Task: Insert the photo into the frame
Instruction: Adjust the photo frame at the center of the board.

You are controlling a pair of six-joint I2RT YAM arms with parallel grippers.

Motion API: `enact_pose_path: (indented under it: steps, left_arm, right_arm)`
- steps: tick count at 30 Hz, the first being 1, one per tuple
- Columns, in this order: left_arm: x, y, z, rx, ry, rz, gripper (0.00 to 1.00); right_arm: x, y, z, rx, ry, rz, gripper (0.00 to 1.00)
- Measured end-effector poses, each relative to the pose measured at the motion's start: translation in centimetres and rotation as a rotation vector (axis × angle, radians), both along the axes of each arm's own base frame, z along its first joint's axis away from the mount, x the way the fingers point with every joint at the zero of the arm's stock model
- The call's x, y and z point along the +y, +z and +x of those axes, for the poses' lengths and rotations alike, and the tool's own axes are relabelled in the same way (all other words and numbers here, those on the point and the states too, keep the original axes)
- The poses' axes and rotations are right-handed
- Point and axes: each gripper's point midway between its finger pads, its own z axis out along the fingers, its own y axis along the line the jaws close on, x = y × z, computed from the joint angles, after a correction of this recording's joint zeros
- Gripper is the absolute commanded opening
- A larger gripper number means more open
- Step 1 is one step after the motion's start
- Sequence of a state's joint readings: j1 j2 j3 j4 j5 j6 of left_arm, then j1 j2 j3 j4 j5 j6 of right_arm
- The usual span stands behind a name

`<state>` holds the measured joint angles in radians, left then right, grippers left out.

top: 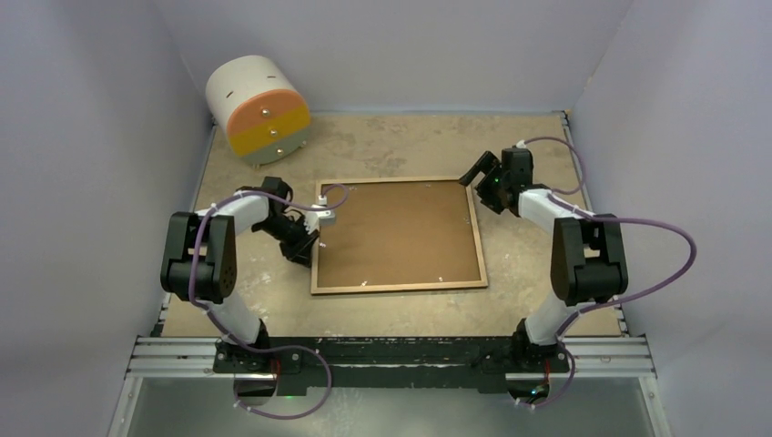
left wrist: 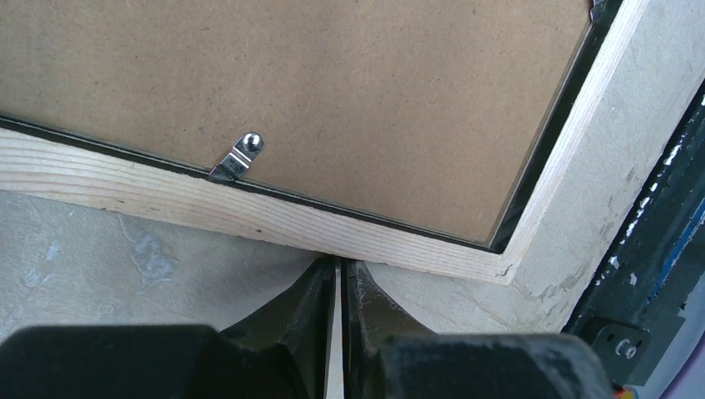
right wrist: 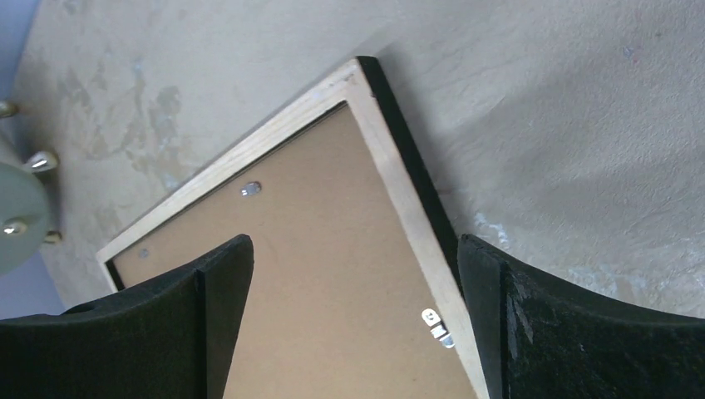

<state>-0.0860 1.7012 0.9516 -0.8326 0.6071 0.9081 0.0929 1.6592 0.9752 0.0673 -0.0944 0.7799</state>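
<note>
Left pincer (left wrist: 339, 270) closed, right pincer (right wrist: 353, 249) wide; frame (top: 401, 286) lies face-down, brown backing (top: 401, 232) up.

Frame (top: 398, 286) — face down and flat, brown backing (top: 401, 232) inside its pale-wood rim

Pale lilac walls (top: 391, 45) enclose the mottled beige tabletop (top: 537, 264) on three sides, evenly lit. Well beyond the left pincer (top: 308, 244) lies a white cylindrical drawer unit (top: 258, 107), faced orange, yellow, green.
</note>
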Motion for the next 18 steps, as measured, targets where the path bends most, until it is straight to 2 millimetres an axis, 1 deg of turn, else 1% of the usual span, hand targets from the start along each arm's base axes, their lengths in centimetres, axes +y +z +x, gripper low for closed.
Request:
enact_pose_path:
  steps: [4,6,8,12,15,17,18]
  left_arm:
    - [-0.2,0.0,-0.1,0.0,-0.009,0.003,0.13]
    - [-0.7,0.0,-0.3,0.002,-0.023,0.004,0.13]
    - [-1.4,0.0,-0.6,0.006,-0.047,0.004,0.14]
    - [-3.8,0.0,-2.2,0.034,-0.12,0.013,0.15]
    - [-5.8,0.0,-4.2,0.08,-0.187,0.031,0.17]
    - [-6.8,-0.1,-5.9,0.123,-0.226,0.045,0.18]
    - [-7.3,-0.1,-6.7,0.145,-0.246,0.05,0.2]
  right_arm:
    - [-0.1,-2.6,0.1,0.052,0.012,-0.021,0.91]
    - [0.2,-4.0,0.4,0.081,0.026,-0.018,0.91]
    - [0.7,-3.4,1.8,0.049,0.043,-0.01,0.9]
    - [1.7,-3.7,4.5,0.023,0.075,-0.016,0.89]
    - [3.8,-3.4,7.5,-0.032,0.127,-0.028,0.89]
    - [5.9,-3.2,9.6,-0.059,0.178,-0.03,0.89]
    - [7.5,-3.0,10.8,-0.08,0.217,-0.025,0.89]
